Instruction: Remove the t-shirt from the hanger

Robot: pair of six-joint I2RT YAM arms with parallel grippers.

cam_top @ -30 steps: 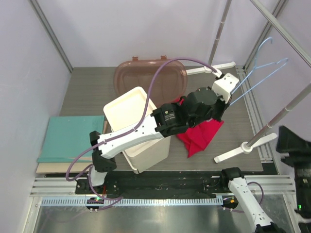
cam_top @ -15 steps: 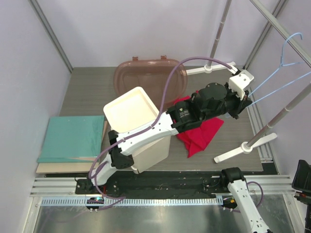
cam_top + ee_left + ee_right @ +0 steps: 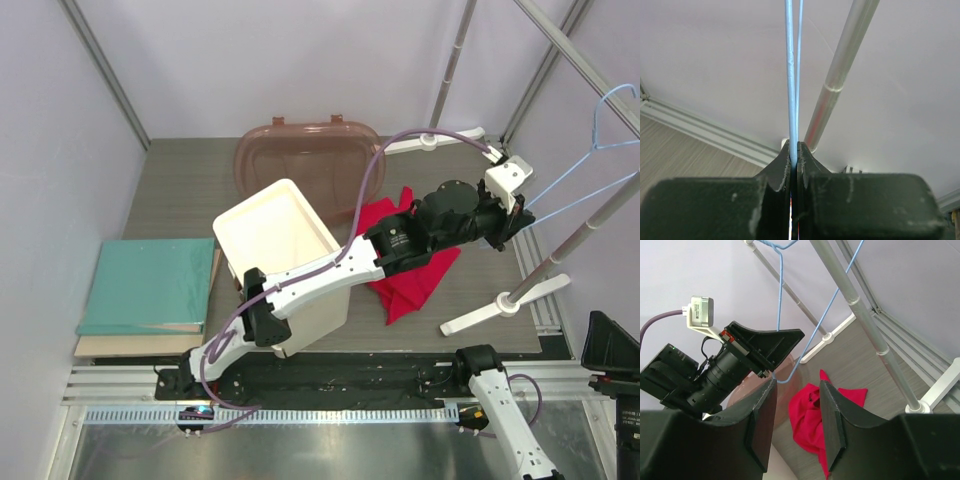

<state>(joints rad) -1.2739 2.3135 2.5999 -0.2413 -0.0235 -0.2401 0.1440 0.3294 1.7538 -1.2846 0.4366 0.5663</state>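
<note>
T-shirt (image 3: 412,283) lies on the tabletop (image 3: 180,190) beside your white box (image 3: 310,315), not inside, left claw (image 3: 794,150) clenched on the hanger (image 3: 788,75), right claw (image 3: 797,390) released.

Thin light-blue wire hanger (image 3: 791,90), its paint slightly scuffed, sits between the matt black plastic jaws of the left gripper (image 3: 794,152). Beside them stands a smooth satin-metal pole (image 3: 840,75). Below them, the soft matt red cloth t-shirt (image 3: 405,282) lies on the grey wood-grain table (image 3: 180,190).

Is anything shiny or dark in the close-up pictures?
Left wrist view: light gleams along the pole, and the left gripper pinching the hanger looks nearly black. Right wrist view: the right gripper is shadowy, the t-shirt bright and clear.
</note>
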